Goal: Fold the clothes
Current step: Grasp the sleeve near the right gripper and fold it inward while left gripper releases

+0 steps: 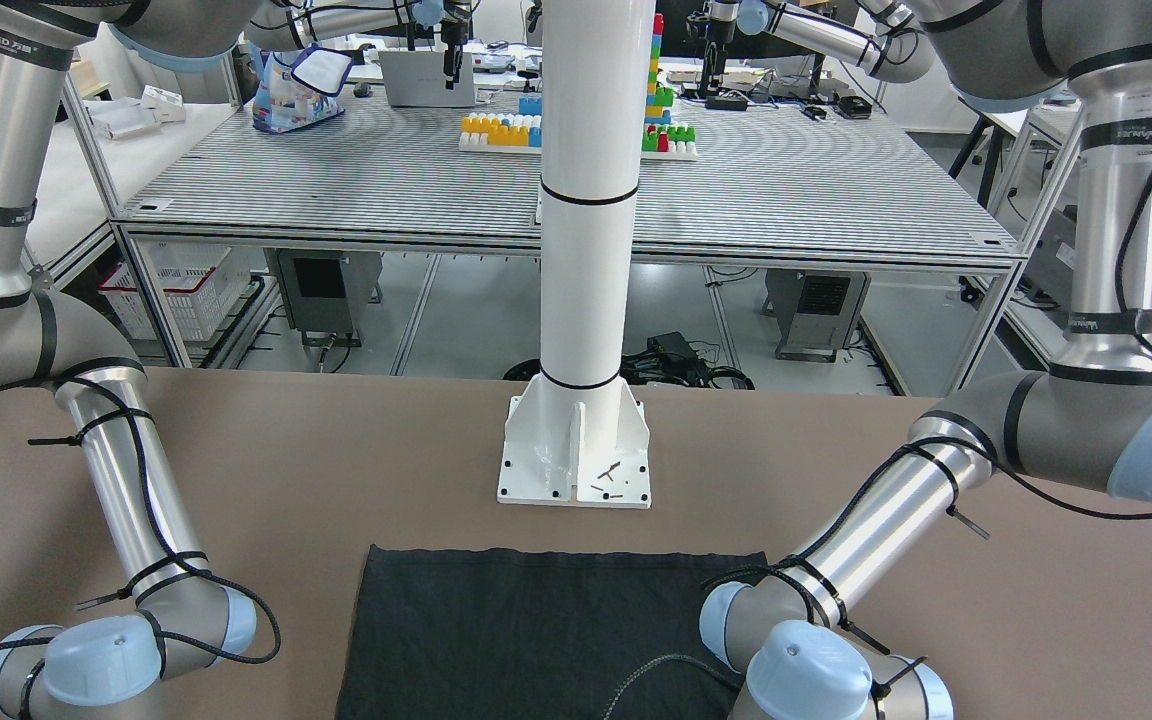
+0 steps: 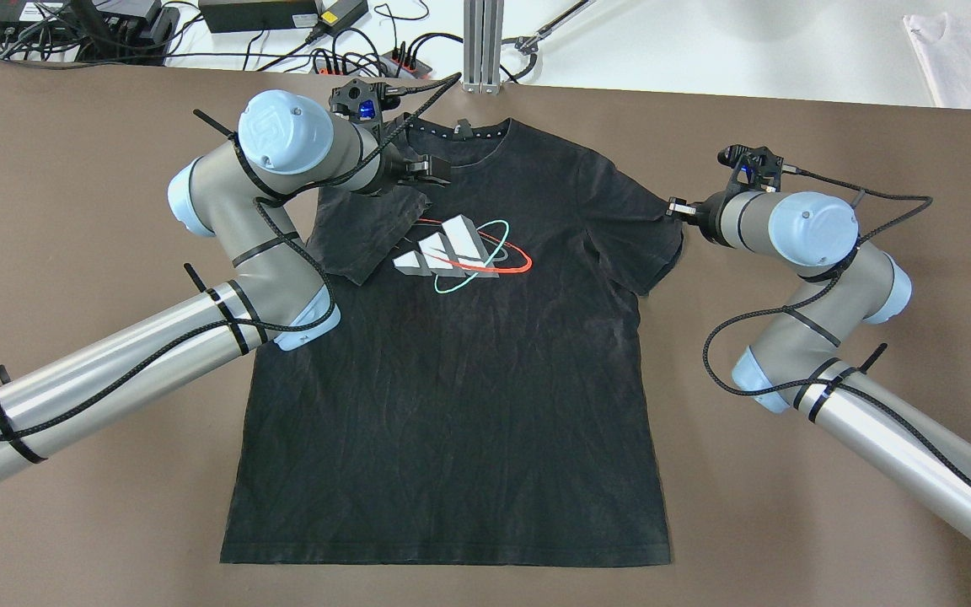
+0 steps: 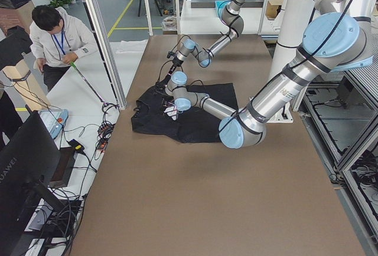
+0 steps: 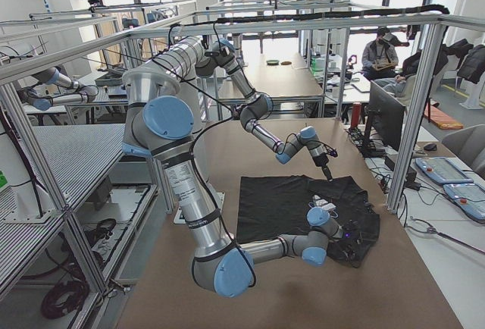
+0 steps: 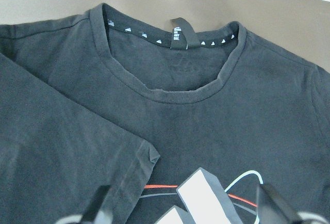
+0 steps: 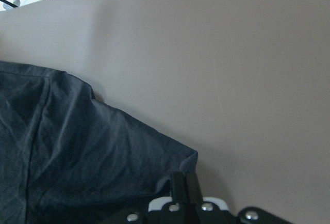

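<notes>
The left claw (image 2: 437,169) hovers with fingers apart just beside the collar (image 2: 462,135) of the one black T-shirt (image 2: 452,379). The T-shirt lies flat, print up, on the brown tabletop (image 2: 72,211). It has two sleeves. The folded sleeve (image 2: 367,232) is turned in over the chest near the collar. The spread sleeve (image 2: 633,228) lies farther from the collar, its hem pinched by the right claw (image 2: 673,206).

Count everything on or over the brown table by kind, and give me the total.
black T-shirt: 1
grippers: 2 (left gripper, right gripper)
white pole bolted to the table: 1
Total: 4
</notes>
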Robot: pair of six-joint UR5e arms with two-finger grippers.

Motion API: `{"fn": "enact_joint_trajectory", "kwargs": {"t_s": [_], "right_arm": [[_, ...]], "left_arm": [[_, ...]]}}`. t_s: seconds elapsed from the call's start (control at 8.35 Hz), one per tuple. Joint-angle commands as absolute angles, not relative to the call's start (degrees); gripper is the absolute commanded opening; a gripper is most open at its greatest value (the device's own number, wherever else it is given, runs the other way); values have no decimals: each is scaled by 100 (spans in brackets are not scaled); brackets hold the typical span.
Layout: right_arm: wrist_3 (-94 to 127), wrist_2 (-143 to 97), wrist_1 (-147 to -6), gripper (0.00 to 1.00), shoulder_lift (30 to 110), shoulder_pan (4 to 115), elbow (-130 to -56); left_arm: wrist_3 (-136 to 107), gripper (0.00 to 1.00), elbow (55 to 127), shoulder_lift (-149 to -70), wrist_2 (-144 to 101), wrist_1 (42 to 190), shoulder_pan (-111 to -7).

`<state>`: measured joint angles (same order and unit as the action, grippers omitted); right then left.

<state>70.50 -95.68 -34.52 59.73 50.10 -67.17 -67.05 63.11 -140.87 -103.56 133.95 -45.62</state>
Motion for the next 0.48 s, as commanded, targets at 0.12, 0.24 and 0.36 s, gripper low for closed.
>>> {"fn": "enact_joint_trajectory", "kwargs": {"t_s": [0.12, 0.24, 0.36], "right_arm": [[7838, -9536, -4708, 0, 5417, 5001, -7374], [8023, -9536, -4894, 0, 5170, 4966, -7374], [8120, -9519, -5200, 0, 4898, 4888, -7374]], "left_arm": [[-6461, 100, 6328, -13931, -10406, 13395, -4605], [-6338, 100, 6328, -13870, -10424, 13403, -4614], [-6267, 100, 6328, -13860, -10424, 13412, -4623]]}}
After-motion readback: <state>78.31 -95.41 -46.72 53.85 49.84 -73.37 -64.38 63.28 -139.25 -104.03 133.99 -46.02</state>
